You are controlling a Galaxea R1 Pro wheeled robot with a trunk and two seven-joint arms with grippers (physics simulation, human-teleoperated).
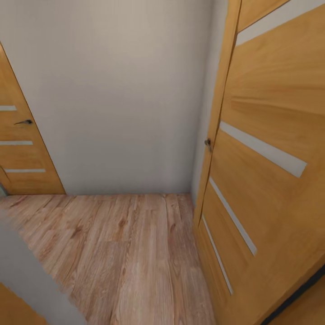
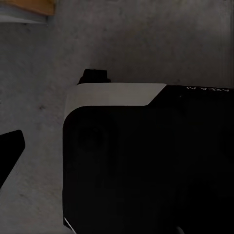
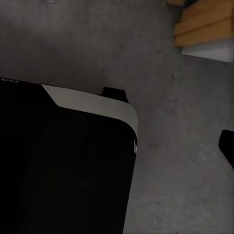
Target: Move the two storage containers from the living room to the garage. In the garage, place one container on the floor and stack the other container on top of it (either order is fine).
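Head camera faces a corridor corner; both wrist cameras look down at concrete.

The head view looks forward and down from height onto a white wall (image 1: pixel 117 90), wood-plank floor (image 1: pixel 135 257) and, very near, an open honey-wood door (image 1: pixel 271 189). Each wrist view looks steeply down, close over the robot's black-and-white base (image 2: pixel 146 165) (image 3: pixel 63 170), onto dark grey concrete floor (image 2: pixel 146 44) (image 3: pixel 185 161); both share that base and concrete.

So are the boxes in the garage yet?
No orange box shows in any picture. The head view faces a white wall, a wood-plank floor and an open wooden door. Both wrist views look down on grey concrete beside the robot's black base. Fetching and stacking both look undone.
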